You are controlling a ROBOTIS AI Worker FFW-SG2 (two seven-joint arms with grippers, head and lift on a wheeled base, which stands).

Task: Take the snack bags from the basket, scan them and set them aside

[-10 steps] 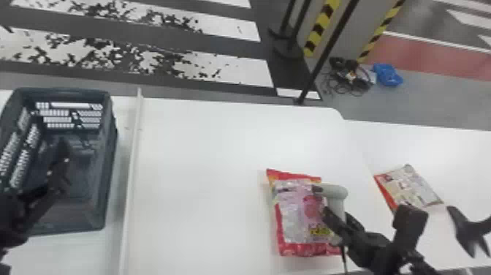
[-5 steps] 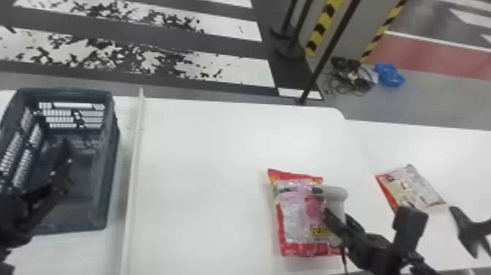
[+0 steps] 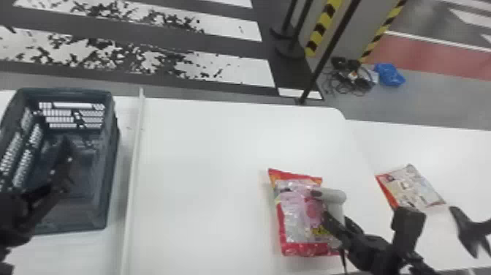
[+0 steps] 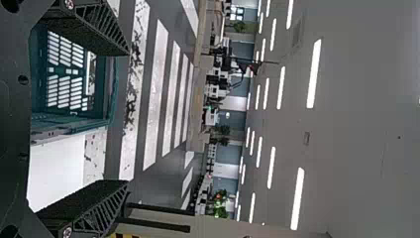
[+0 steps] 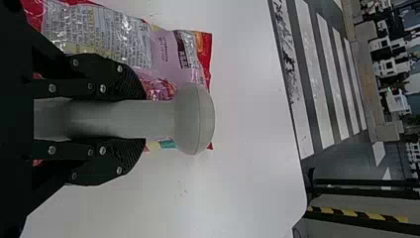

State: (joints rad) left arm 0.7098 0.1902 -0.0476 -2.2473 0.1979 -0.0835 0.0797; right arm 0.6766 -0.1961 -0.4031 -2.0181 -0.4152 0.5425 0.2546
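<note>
Easing the scanner slightly nearer myself, it seems, I am clamping its smooth, rounded body in my right claw, apparently seeking the code on the glossy, crinkled snack bag lying beneath on the table. My left claw is hanging, fingers apart, by the perforated basket.

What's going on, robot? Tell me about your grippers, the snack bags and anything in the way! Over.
Right gripper shut on scanner; left gripper open at basket. Pink bag on table, second bag farther right. Scanner hides part of pink bag.
</note>
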